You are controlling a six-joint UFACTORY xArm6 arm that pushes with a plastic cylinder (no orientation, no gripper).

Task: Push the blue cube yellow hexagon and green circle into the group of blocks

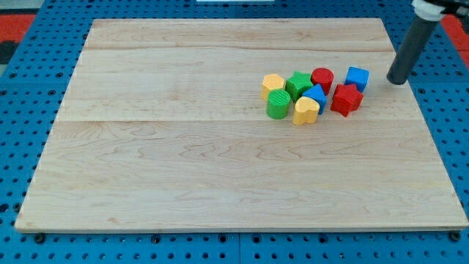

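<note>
The blue cube (357,77) sits at the right end of a tight cluster on the wooden board (183,161). The yellow hexagon (272,85) is at the cluster's left end, and the green circle (278,104) lies just below it. Between them are a green star-like block (299,84), a red cylinder (322,78), a second blue block (316,96), a yellow heart-like block (305,111) and a red star-like block (346,99). My tip (396,81) is to the right of the blue cube, a short gap away, not touching it.
The board lies on a blue pegboard surface (22,110). The rod (410,48) slants up to the view's top right corner. A red area shows at the top corners.
</note>
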